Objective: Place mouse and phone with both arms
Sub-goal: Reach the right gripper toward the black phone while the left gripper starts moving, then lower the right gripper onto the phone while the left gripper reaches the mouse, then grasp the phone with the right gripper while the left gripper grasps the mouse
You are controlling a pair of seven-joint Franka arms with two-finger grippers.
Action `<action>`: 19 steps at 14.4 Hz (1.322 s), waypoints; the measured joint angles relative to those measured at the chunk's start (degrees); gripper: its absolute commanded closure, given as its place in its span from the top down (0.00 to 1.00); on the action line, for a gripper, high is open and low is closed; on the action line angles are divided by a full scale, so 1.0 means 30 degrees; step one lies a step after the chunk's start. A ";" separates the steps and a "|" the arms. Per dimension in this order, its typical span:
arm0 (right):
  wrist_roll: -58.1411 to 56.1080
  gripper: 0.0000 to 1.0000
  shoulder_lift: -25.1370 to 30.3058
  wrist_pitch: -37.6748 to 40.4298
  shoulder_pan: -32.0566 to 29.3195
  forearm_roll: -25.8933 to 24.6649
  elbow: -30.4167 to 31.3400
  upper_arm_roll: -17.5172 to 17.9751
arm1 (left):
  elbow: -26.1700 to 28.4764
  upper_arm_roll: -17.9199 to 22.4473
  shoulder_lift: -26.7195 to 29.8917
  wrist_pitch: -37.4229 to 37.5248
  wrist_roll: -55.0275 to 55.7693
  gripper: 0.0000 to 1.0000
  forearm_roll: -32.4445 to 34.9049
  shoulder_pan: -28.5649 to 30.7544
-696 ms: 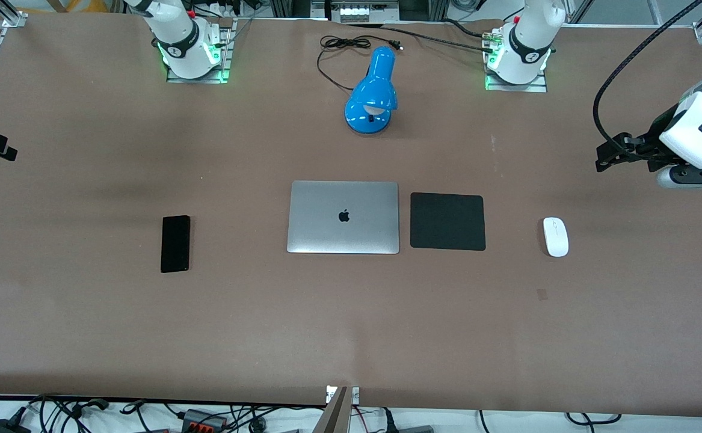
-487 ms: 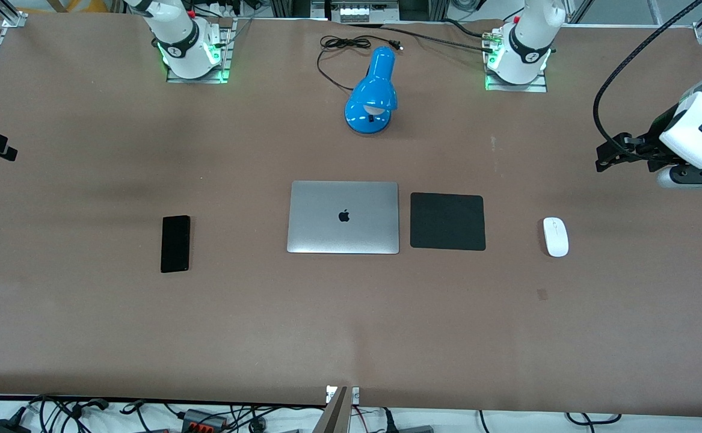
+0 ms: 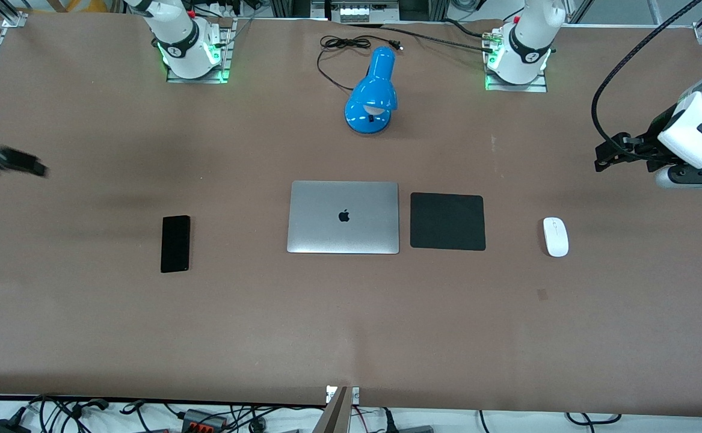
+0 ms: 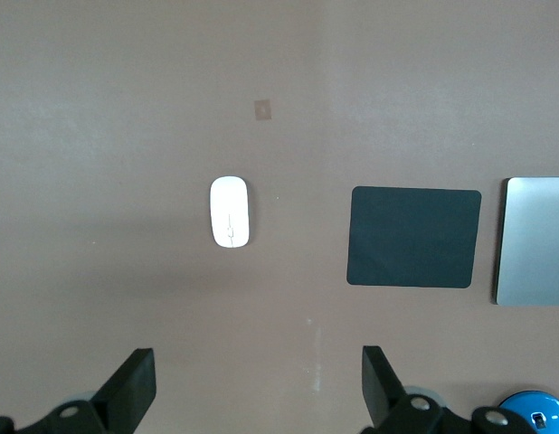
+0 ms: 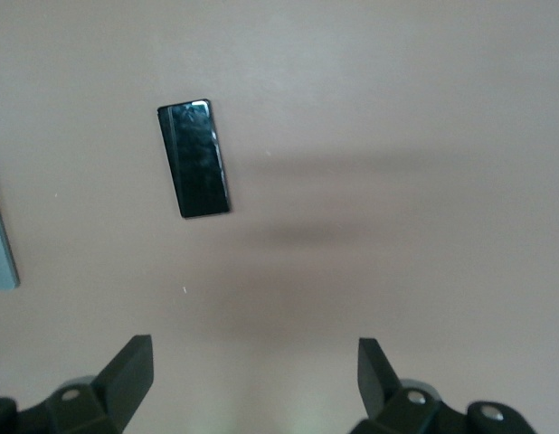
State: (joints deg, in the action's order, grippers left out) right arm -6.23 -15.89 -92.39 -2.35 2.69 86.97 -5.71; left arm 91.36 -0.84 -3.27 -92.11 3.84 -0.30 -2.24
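I see the mouse point(image 3: 556, 236) lying alone toward the left arm's end of the table point(image 3: 351, 325), bare top all round it and only the pad point(image 3: 447, 221) near, apart from it; the left gripper point(image 4: 259, 391) hangs high over bare table with its fingers spread wide and nothing under them. The phone point(image 3: 175, 243) lies just as free toward the right arm's end, well apart from the laptop point(image 3: 343, 217); the right gripper point(image 5: 254, 380), fingers also wide, is over bare table; the lamp point(image 3: 372, 93) and its cord point(image 3: 341, 54) sit up between the bases, well apart from both.
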 measured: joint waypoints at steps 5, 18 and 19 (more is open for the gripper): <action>0.0464 1.00 -0.4915 -0.6243 0.2214 0.0393 0.1121 0.0139 | 0.0044 0.0001 -0.0133 0.0566 0.0000 1.00 0.0000 -0.0025; 0.0560 1.00 -0.5210 -1.4452 0.3496 0.0393 0.7511 0.0092 | 0.1436 0.0452 -0.7463 -0.5716 -0.1624 1.00 0.0179 0.1608; 0.0574 1.00 -0.5225 -1.4492 0.3654 0.0393 0.7538 0.0097 | 0.2234 0.0451 -0.7690 -0.7431 -0.1844 1.00 0.0189 0.1601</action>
State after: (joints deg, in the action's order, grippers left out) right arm -4.51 -31.57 -135.86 8.61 3.86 109.59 -5.42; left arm 98.06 0.52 -26.34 -114.40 -1.69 0.27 2.56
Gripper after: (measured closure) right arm 0.000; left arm 0.000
